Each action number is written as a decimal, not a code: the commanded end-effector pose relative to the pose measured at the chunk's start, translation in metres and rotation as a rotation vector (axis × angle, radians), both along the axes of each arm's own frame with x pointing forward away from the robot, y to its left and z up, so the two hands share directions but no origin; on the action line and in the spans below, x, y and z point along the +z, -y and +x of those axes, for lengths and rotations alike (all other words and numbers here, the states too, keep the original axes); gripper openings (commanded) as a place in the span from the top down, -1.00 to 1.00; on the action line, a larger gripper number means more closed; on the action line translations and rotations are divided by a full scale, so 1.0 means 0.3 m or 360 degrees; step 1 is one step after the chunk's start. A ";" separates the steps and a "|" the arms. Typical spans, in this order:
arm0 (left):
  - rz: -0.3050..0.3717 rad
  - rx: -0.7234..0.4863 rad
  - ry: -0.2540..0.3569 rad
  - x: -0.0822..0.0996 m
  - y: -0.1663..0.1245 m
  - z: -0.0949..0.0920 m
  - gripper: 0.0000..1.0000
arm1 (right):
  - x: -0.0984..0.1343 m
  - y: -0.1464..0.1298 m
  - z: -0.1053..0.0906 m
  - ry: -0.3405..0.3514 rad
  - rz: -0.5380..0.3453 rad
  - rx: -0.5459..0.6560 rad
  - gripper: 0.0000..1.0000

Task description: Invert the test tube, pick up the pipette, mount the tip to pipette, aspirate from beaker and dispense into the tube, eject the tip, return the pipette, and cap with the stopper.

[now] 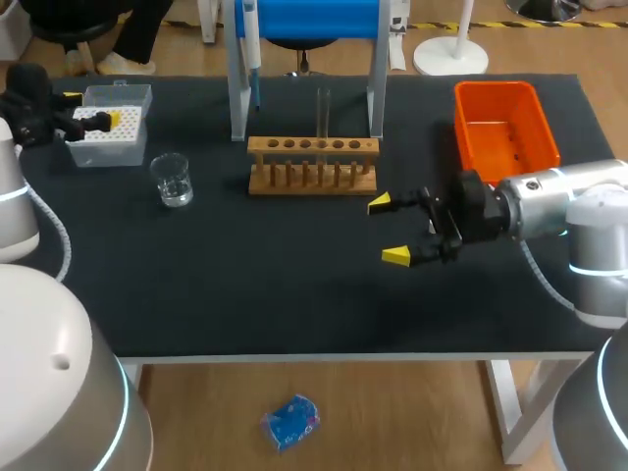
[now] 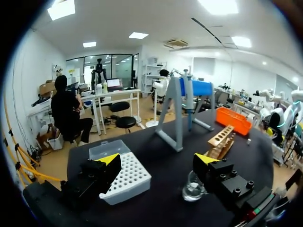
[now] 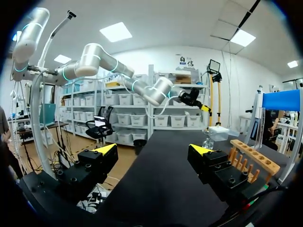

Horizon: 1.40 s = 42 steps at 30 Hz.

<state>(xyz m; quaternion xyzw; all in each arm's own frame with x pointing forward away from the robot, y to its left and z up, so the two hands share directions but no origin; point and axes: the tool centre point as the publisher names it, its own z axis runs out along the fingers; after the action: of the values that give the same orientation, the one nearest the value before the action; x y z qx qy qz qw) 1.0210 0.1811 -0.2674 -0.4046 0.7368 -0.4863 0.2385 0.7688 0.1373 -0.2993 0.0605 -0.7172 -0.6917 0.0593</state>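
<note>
1. Currently the tube (image 1: 322,113) stands upright in the rack (image 1: 312,167); being thin glass, it is likely light, slick and fragile.
2. Pinch it gently above the rack.
3. The right gripper (image 1: 388,231) and left gripper (image 2: 157,160) both gape wide, empty.

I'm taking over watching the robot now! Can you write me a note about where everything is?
Left tool open, empty, at the tip box. Right tool open, empty, near the rack.
Test tube stands in the rack; pipette hangs on its stand; beaker beside the tip box. Stopper on the table near the orange bin.
Pipette pickup through capping all remain.
</note>
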 end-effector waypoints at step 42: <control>0.0187 0.0066 -0.0262 -0.214 -0.192 0.169 -1.00 | -0.002 0.000 -0.001 0.0001 0.0001 -0.0001 -1.00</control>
<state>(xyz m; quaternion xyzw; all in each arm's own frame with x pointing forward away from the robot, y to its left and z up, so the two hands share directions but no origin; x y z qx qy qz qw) 1.0722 0.2391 -0.3317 -0.4429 0.7731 -0.4026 0.2098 0.7692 0.1372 -0.2999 0.0609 -0.7168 -0.6921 0.0595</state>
